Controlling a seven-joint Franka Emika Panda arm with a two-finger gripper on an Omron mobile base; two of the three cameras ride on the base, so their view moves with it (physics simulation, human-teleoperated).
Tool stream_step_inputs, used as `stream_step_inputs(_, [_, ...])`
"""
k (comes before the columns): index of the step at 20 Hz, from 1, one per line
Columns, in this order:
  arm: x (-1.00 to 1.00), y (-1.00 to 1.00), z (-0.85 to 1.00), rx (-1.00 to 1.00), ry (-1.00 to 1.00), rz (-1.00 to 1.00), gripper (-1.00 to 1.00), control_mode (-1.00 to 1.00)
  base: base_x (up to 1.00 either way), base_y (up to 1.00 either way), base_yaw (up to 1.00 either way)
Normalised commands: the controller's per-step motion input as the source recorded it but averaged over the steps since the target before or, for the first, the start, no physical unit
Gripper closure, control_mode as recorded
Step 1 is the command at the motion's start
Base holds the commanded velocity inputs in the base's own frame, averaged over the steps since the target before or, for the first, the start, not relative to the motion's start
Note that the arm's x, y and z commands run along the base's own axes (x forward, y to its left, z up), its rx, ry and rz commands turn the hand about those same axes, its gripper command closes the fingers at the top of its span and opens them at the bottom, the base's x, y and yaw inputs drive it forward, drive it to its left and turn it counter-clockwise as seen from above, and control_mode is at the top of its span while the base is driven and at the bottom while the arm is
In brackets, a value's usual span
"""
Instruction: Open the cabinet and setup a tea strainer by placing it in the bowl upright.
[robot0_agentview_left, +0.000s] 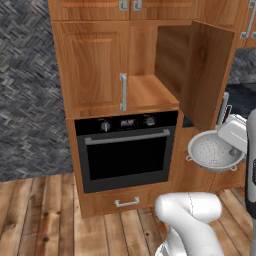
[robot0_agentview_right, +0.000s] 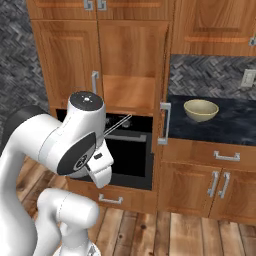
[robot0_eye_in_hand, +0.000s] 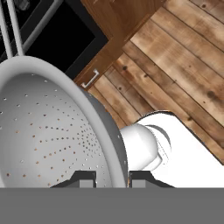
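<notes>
The tea strainer (robot0_agentview_left: 214, 151) hangs in the air to the right of the oven, tilted so its perforated inside faces the left base camera. My gripper (robot0_agentview_left: 234, 148) is shut on its right rim. In the hand view the tea strainer (robot0_eye_in_hand: 48, 131) looms at the left, with its rim pinched between my gripper's (robot0_eye_in_hand: 113, 179) two fingertips. The cabinet (robot0_agentview_left: 92, 65) has its left door shut and its right door (robot0_agentview_left: 200, 70) swung out wide, baring a wooden shelf (robot0_agentview_left: 150, 92). The beige bowl (robot0_agentview_right: 201, 110) sits upright on the dark counter (robot0_agentview_right: 235, 125), right of the open door (robot0_agentview_right: 167, 75).
A black oven (robot0_agentview_left: 127, 155) with a bar handle sits under the cabinet, with a drawer (robot0_agentview_left: 126, 202) below it. Base cabinets (robot0_agentview_right: 210, 182) stand under the counter. My own arm (robot0_agentview_right: 75, 145) blocks the left of the right base view. Wood floor lies below.
</notes>
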Motion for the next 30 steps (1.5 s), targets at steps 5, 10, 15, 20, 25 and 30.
stream_step_inputs(5, [0.0,0.0,0.0,0.0,0.0,0.0,1.0,1.0,0.39,-0.64,-0.05])
stream_step_inputs(10, [0.0,0.0,0.0,0.0,0.0,0.0,1.0,1.0,0.76,-1.0,0.0])
stream_step_inputs(15, [0.0,0.0,0.0,0.0,0.0,0.0,1.0,1.0,0.14,-1.0,-0.02])
stream_step_inputs(20, [0.0,0.0,0.0,0.0,0.0,0.0,1.0,1.0,0.27,-1.0,0.01])
stream_step_inputs(25, [0.0,0.0,0.0,0.0,0.0,0.0,1.0,1.0,0.64,-0.77,0.08])
stream_step_inputs(30, [0.0,0.0,0.0,0.0,0.0,0.0,1.0,1.0,0.64,-0.19,0.12])
